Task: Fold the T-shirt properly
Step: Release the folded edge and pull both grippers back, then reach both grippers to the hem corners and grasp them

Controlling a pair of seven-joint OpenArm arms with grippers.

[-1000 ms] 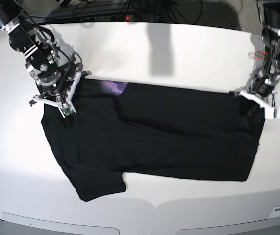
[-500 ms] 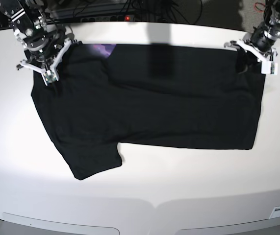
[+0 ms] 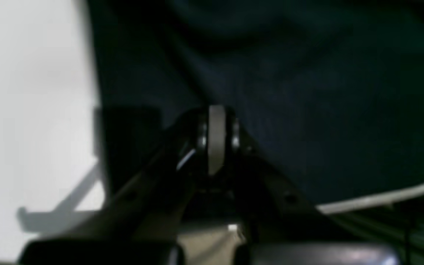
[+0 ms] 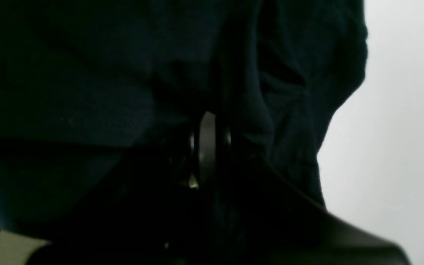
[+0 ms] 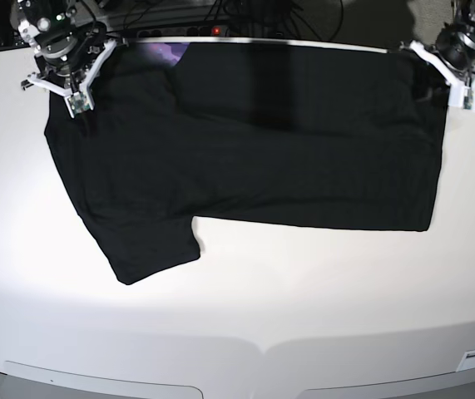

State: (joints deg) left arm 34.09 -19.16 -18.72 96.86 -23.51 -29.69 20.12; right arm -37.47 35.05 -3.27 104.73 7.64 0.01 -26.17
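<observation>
Both grippers, left and right, clamped on the shirt, have dragged it toward the table's far edge, spreading it flatter for folding.

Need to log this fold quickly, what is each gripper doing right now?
Left gripper: shut on the T-shirt at its far corner.
Right gripper: shut on the T-shirt near the shoulder.

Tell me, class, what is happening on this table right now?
A two-armed robot is handling a black T-shirt on a white table. The right hand is shut on one far corner and the left hand on the other. The shirt hangs stretched between them at the table's back edge, one sleeve trailing toward the front. A lengthwise fold shows already.
</observation>
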